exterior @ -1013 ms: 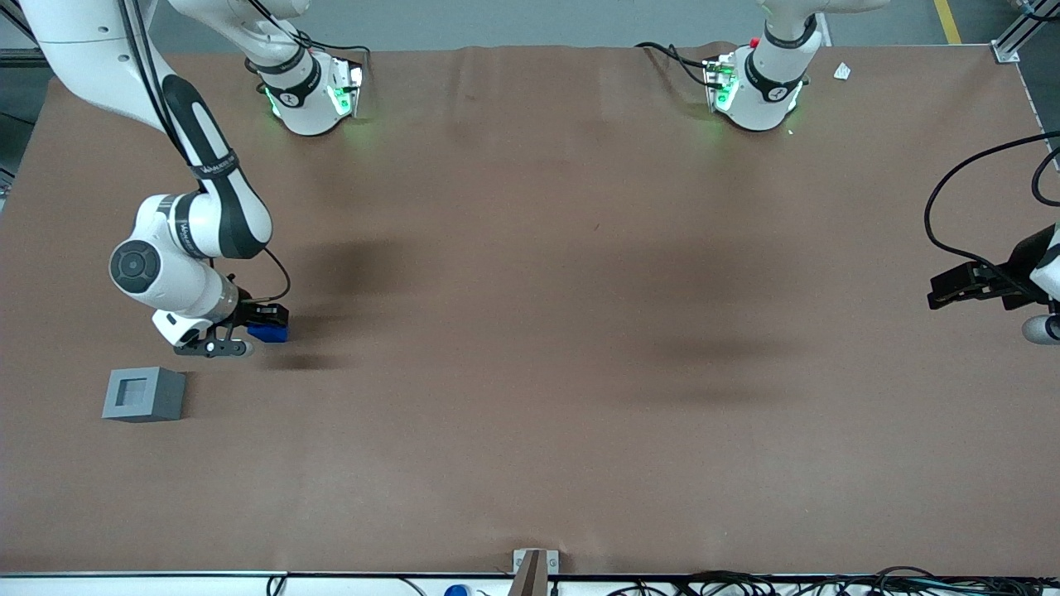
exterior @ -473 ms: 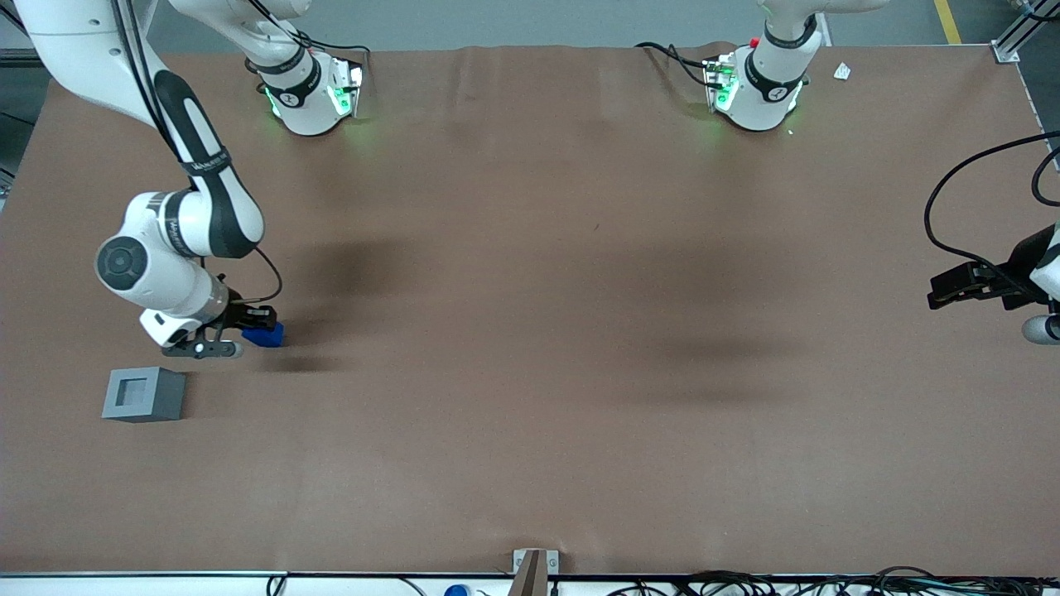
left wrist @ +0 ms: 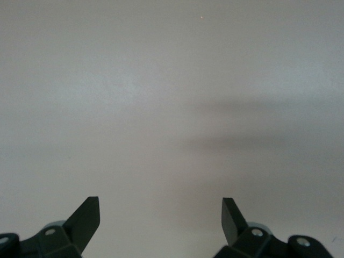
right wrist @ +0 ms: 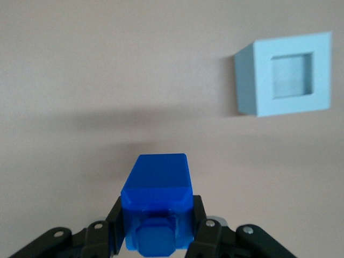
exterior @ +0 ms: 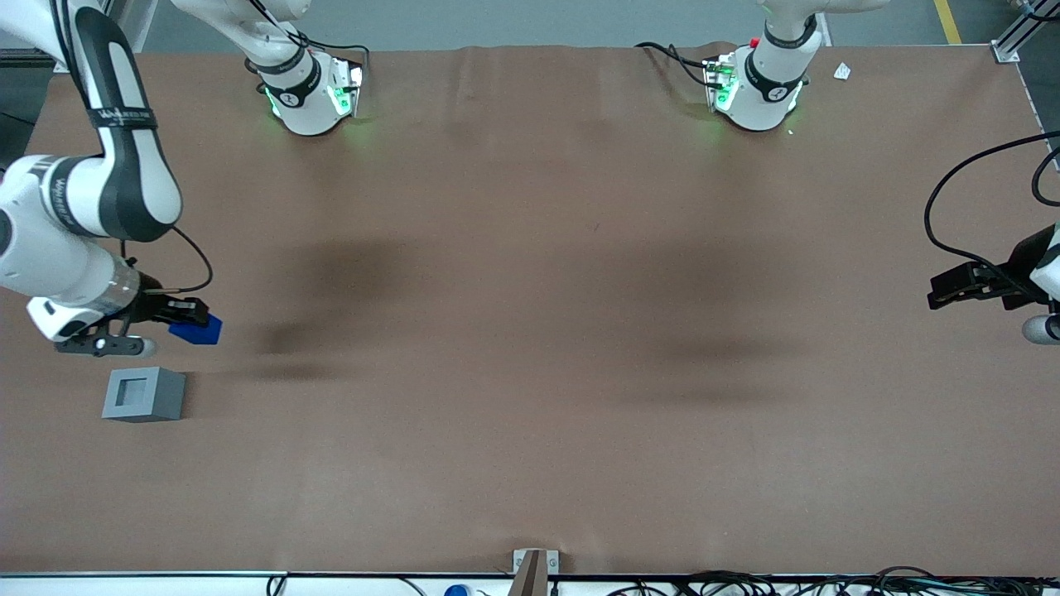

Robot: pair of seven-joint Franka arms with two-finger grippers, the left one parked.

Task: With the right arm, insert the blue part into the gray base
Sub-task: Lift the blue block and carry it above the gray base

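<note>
The right arm is reaching over the working arm's end of the table, its upper links running out of the front view. Its gripper is pinching the blue part between its fingers and holding it off the surface, apart from the gray base, which is sitting nearer the front camera, at about seven o'clock from the part. Bare brown table is lying open around the base toward the parked arm's end.

The right wrist view is showing the blue part clamped with its stub facing the camera, and the gray base with its square recess unobstructed. The gripper's finger bodies are cut off there.
</note>
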